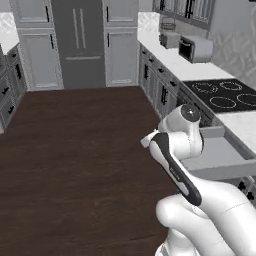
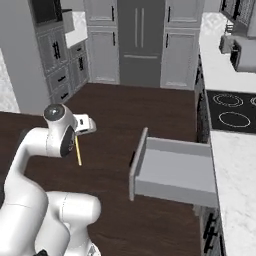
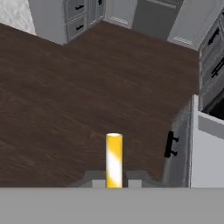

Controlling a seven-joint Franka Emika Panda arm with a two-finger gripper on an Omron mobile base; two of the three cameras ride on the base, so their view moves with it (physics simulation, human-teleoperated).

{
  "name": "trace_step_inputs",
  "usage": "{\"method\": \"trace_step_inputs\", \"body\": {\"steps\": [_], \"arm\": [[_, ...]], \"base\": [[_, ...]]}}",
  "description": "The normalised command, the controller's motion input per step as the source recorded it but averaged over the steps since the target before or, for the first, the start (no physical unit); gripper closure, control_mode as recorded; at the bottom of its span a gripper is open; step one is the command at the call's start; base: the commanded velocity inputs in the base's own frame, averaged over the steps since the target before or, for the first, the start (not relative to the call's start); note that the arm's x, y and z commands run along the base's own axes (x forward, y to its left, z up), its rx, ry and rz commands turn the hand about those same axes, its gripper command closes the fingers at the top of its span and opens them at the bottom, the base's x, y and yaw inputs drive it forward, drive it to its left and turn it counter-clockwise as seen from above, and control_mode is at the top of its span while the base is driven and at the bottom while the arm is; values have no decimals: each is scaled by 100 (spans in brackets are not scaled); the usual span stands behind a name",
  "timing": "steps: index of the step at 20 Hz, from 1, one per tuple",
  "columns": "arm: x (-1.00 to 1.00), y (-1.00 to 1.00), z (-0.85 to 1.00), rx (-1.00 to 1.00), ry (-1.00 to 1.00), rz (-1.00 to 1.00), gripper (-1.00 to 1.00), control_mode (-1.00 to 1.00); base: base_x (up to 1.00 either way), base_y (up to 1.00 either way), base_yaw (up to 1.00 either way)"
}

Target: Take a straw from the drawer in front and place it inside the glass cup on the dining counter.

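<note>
You have the straw (image 3: 114, 160) gripped between the closed fingers (image 3: 98, 183); in the hand view it rises straight out from between them, yellow with a pale stripe. In the right base view the straw (image 2: 78, 150) hangs below the hand over the dark wood floor (image 2: 115, 120), well apart from the drawer (image 2: 172, 170), which stands pulled out from the cabinets with its handle (image 3: 169, 144) facing the room. Its inside looks bare from here.

The step in hand, as I judge it, is the carry: the straw is out, and the glass cup and the dining counter lie somewhere outside these views. So turn the base away from the stove-side tabletop (image 1: 235, 122) before you reach.

To do it well:
- Keep the fingers firmly closed; the straw is thin and smooth and could slip or swing if you jerk the arm.
- Keep the arm tucked in while driving, so the long free end does not catch the open drawer front or a cabinet.
- Hold the straw close to upright, so that it can go into the cup end first once you find it.
- Move slowly until the cup shows in the hand view, then line up above its rim.
</note>
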Motion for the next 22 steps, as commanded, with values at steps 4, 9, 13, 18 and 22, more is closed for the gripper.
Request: {"method": "trace_step_inputs", "body": {"steps": [4, 9, 13, 18, 22], "arm": [[0, 0, 0, 0, 0, 0, 100, 100], [0, 0, 0, 0, 0, 0, 100, 100], [0, 0, 0, 0, 0, 0, 100, 100], [0, 0, 0, 0, 0, 0, 100, 100], [0, 0, 0, 0, 0, 0, 100, 100]], "base": [[0, 78, 83], [47, 74, 69], [100, 55, 40], [100, 22, 24], [100, -6, 29]]}}
